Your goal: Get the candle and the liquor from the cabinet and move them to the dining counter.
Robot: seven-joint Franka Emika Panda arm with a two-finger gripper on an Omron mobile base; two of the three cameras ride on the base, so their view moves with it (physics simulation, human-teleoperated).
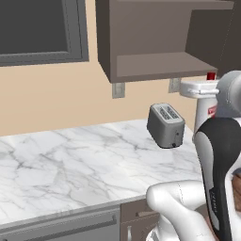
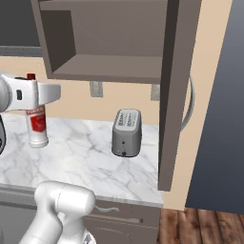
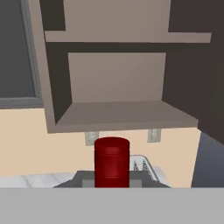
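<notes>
Bottle (image 1: pixel 205 115) first, in the left base view: the white bottle with the red cap hangs at the right edge, above the marble surface (image 1: pixel 70 164), mostly hidden behind the robot's arm. The hand clamps its neck just under the cap; the fingers themselves are hard to make out here. A grey toaster (image 1: pixel 165 125) stands on the surface just left of it. Above, the brown cabinet (image 1: pixel 155 66) is open, its lower shelf bare.

In the right base view the bottle (image 2: pixel 38 126) shows more fully at the left, lifted clear of the surface (image 2: pixel 86 157), with the hand across its neck. It carries a red label, the writing too small to read. The toaster (image 2: pixel 127 132) sits well to its right, below the cabinet (image 2: pixel 109 66), whose open door is seen edge-on.

In the hand view the red cap (image 3: pixel 112 161) rises at the bottom centre, the fingers closed tight on the neck beneath it but cut off by the frame. The open cabinet (image 3: pixel 118 113) lies ahead.
</notes>
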